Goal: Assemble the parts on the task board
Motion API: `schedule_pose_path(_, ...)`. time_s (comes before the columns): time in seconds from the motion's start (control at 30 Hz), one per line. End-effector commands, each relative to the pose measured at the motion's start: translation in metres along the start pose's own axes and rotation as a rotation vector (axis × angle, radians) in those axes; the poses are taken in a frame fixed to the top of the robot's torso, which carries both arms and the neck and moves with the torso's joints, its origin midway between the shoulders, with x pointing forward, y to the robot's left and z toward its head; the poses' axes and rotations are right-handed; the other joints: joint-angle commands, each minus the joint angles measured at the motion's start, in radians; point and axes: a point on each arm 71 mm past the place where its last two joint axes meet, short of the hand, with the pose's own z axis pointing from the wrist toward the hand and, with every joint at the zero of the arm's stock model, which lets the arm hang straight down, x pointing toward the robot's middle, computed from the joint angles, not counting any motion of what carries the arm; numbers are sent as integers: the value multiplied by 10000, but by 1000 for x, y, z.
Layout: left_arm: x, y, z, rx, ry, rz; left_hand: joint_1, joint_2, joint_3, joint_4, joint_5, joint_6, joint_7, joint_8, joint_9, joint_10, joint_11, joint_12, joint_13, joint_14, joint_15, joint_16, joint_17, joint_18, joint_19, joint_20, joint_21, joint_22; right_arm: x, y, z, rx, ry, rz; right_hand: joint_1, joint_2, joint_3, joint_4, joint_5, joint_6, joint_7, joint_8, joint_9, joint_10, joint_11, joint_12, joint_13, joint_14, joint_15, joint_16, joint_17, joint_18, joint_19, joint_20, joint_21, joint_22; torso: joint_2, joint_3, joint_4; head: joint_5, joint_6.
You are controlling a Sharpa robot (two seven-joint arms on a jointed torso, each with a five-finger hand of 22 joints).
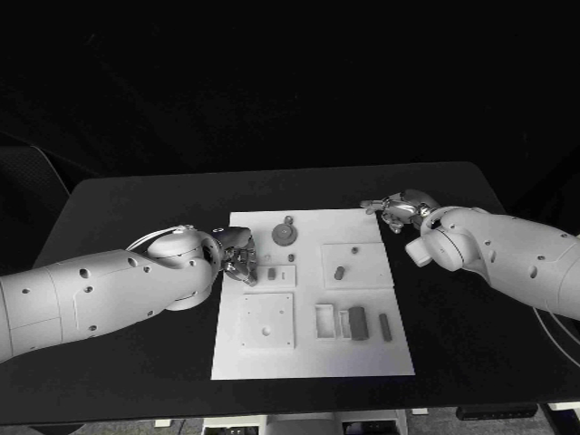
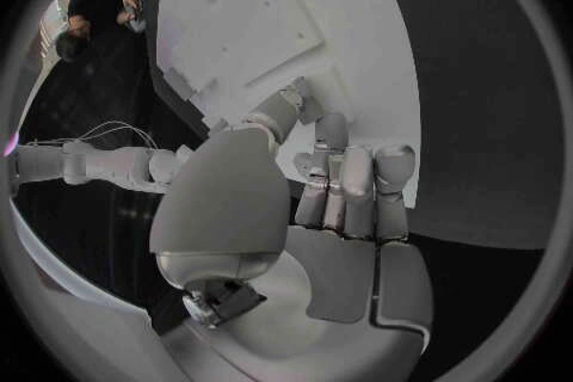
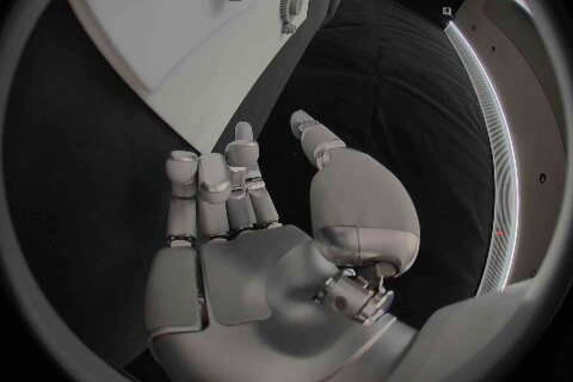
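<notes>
While the board [image 1: 311, 294] lies flat in the middle of the black surface [image 1: 133, 208], you have the left hand [image 1: 236, 254] over its left edge, near the far end. Its fingers [image 2: 344, 181] are curled close together with the tips down at the board's edge; the left wrist view shows nothing between them, though whether a tip touches the board you cannot tell. Your right hand [image 1: 400, 210] sits just off the board's far right corner, over the bare surface. Its fingers [image 3: 221, 186] are half curled, apart from the thumb, and hold nothing.

On the board, a round part [image 1: 285, 235] lies near the far edge. A small peg [image 1: 340, 272] rests on a raised square at the right, and another small piece [image 1: 272, 273] lies just beside the left hand. Toward the near end a square plate [image 1: 266, 320] sits at the left, with a dark block [image 1: 358, 323] and a thin bar [image 1: 385, 327] to its right.
</notes>
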Motion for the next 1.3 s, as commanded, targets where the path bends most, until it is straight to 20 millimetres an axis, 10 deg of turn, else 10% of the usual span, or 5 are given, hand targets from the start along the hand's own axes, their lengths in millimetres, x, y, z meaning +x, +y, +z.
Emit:
schedule_pose_path(0.03, 3, 2, 0, -99, -26, 32, 20, 0, -46, -19, 37, -67, 0, -60, -19, 55, 33, 10, 14, -62, -14, 30, -12, 378, -2, -65, -5, -9, 2, 0, 0, -58, 187, -58, -61, 42, -81, 5, 3, 1, 71, -15, -13, 41, 12, -34, -13, -6, -96, -68, -12, 280, 55, -21, 1328, 12, -1, -4, 3, -8, 3)
schedule_pose_path(1.3, 5, -2, 0, 193, 252, 47, 693, 420, 451, 49, 88, 137, -16, 64, 38, 122, 0, 18, 9, -13, -48, 19, -95, 405, 68, -72, -33, -69, 3, -1, 0, -31, 248, -58, -75, 48, -85, 13, 3, -4, 72, -18, -17, 38, 13, -38, -19, -8, -96, -73, -13, 281, 54, -20, 1323, 11, 0, -7, 1, -39, -52)
